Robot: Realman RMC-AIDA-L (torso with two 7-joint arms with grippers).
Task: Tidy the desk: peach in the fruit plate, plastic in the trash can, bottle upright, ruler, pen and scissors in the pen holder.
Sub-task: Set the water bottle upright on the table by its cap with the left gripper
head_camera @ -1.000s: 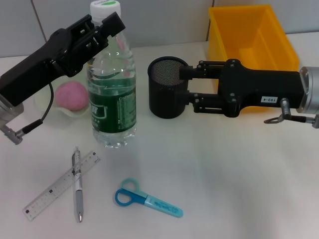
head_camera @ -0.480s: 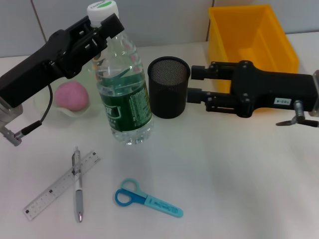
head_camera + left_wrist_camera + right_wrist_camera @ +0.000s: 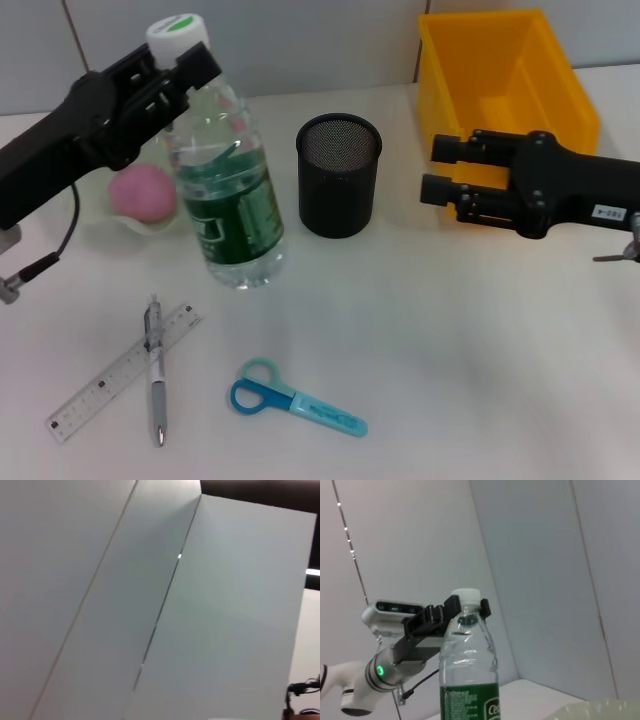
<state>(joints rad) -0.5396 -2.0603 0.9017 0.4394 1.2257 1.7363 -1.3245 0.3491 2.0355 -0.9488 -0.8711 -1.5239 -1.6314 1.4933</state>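
The left hand (image 3: 175,62) is gripping the bottle (image 3: 222,195) at its neck, tilted on the desk (image 3: 450,350) beside the pen holder (image 3: 338,175); righting it comes next. The right hand (image 3: 445,172) is hanging open near the yellow bin (image 3: 505,70).

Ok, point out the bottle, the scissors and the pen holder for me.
bottle (image 3: 228,215), head view, on its green label.
scissors (image 3: 296,399), head view, where the blue handles meet the blade cover.
pen holder (image 3: 338,190), head view, on its black mesh wall.
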